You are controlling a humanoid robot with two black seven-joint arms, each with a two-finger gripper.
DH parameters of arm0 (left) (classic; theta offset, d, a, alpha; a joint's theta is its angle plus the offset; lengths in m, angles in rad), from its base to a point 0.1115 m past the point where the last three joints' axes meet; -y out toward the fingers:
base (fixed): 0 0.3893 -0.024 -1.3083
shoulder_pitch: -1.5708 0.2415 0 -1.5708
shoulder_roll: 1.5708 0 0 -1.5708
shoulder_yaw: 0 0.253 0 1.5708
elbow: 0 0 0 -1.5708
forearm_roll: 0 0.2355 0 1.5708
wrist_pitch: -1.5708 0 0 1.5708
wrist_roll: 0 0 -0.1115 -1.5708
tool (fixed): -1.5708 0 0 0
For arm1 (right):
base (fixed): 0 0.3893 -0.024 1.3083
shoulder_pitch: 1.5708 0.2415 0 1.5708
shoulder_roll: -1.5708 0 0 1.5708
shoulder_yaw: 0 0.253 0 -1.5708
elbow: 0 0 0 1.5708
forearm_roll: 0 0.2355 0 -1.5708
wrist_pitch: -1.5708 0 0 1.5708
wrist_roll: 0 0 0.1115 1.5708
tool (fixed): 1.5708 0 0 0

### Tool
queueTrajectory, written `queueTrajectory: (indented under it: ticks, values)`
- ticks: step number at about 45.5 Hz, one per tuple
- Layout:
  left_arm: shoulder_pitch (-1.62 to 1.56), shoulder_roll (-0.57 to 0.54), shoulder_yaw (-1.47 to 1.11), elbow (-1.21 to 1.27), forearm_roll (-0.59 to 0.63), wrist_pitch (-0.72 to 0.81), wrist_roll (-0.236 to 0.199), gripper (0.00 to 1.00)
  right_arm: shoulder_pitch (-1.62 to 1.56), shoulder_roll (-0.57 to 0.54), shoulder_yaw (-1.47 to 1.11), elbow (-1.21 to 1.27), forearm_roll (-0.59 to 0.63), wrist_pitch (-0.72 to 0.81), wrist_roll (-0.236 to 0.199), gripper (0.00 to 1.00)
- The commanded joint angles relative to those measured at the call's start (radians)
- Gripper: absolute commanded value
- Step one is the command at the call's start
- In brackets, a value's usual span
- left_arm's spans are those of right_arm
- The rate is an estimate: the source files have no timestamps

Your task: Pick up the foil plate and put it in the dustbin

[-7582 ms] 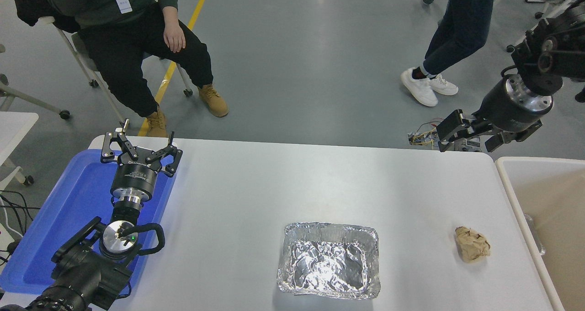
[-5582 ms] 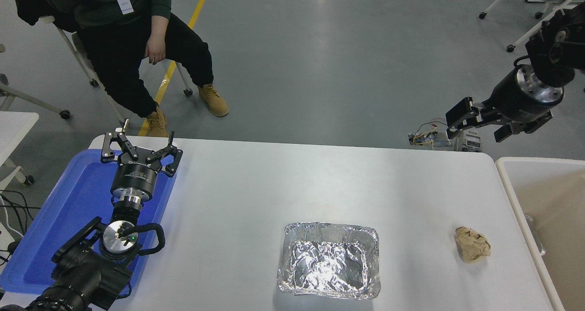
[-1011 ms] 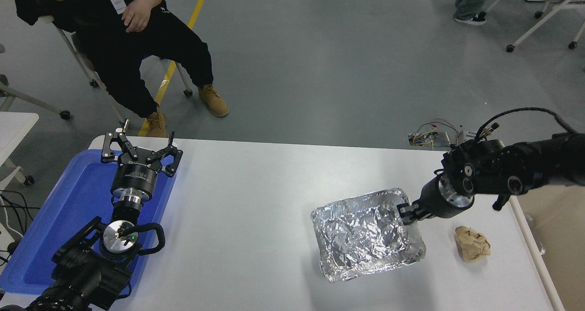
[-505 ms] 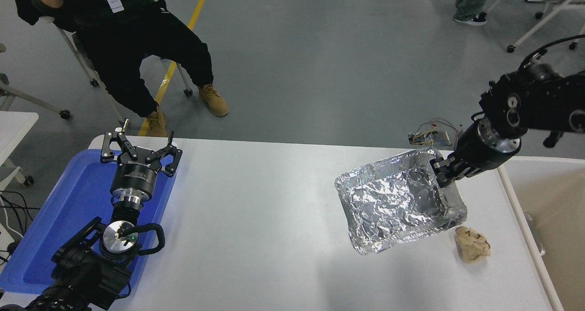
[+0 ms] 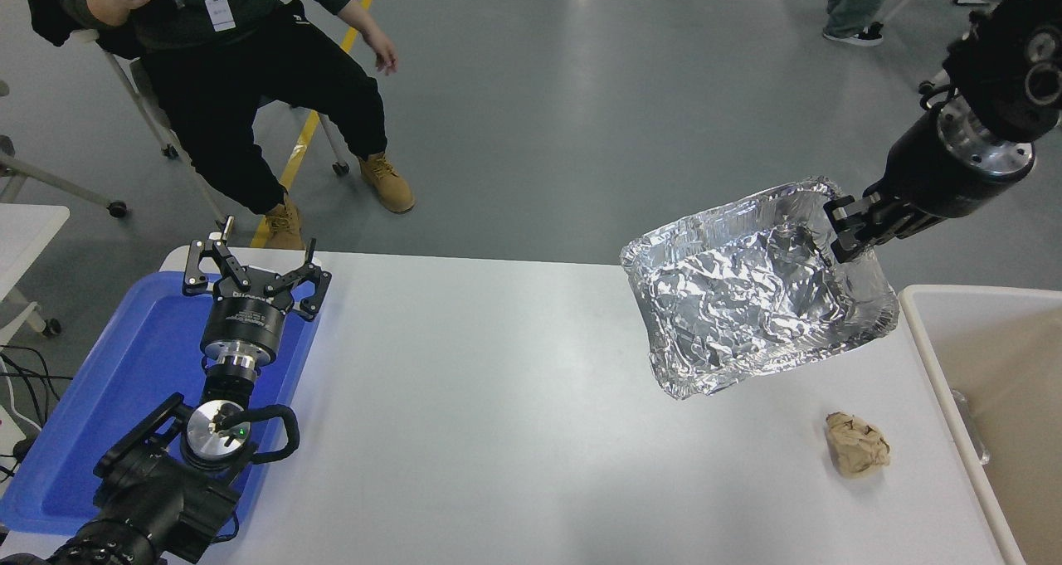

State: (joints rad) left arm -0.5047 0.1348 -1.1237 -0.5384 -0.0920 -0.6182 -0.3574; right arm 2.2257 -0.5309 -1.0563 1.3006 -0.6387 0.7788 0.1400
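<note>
The right tool [image 5: 848, 226] is clamped on the rolled rim at one short end of the shiny silver rectangular aluminium-foil plate [image 5: 751, 291], one finger inside the wall and one outside — a pinch on the edge, since the thin crinkled wall gives a narrow tool nothing else to hold. Held by that end alone, the plate hangs in the air above the desk's [image 5: 498, 399] far right corner, tilted, its open side turned toward the camera and its free end drooping toward 8 o'clock. The large rectangular dustbin with an off-white rim and beige interior [image 5: 917, 316] stands just off the desk's right edge, at 4 o'clock from the plate; the height looks chosen so the plate can pass over that rim. A small crumpled brown paper ball [image 5: 857, 443] lies on the desk at 5 o'clock from the plate, well below it and clear of it. The left tool [image 5: 255, 268] sits parked, fingers spread and empty, over the flat blue plastic tray [image 5: 108, 399] at the desk's left end.
</note>
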Motion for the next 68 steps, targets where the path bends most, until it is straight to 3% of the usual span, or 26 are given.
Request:
queueTrajectory:
  ticks: [1, 30, 47, 55, 68]
  values:
    - [0.000, 0.000, -0.001, 0.000, 0.000, 0.000, 0.000, 1.00, 0.057, -0.012, -0.001, 0.014, -0.021, 0.007, 0.000, 0.00]
    - [0.000, 0.000, -0.001, 0.000, 0.000, 0.000, 0.000, 1.00, -0.011, -0.021, -0.001, -0.030, -0.070, 0.007, -0.002, 0.00]
    - [0.000, 0.000, -0.001, 0.000, 0.000, 0.000, 0.000, 1.00, -0.305, -0.187, 0.012, -0.369, -0.173, 0.007, 0.000, 0.00]
    - [0.000, 0.000, -0.001, 0.000, 0.000, 0.000, 0.000, 1.00, -0.475, -0.199, 0.012, -0.561, -0.173, 0.007, 0.001, 0.00]
    - [0.000, 0.000, -0.001, 0.000, 0.000, 0.000, 0.000, 1.00, -0.707, -0.195, 0.012, -0.759, -0.158, -0.167, -0.002, 0.00]
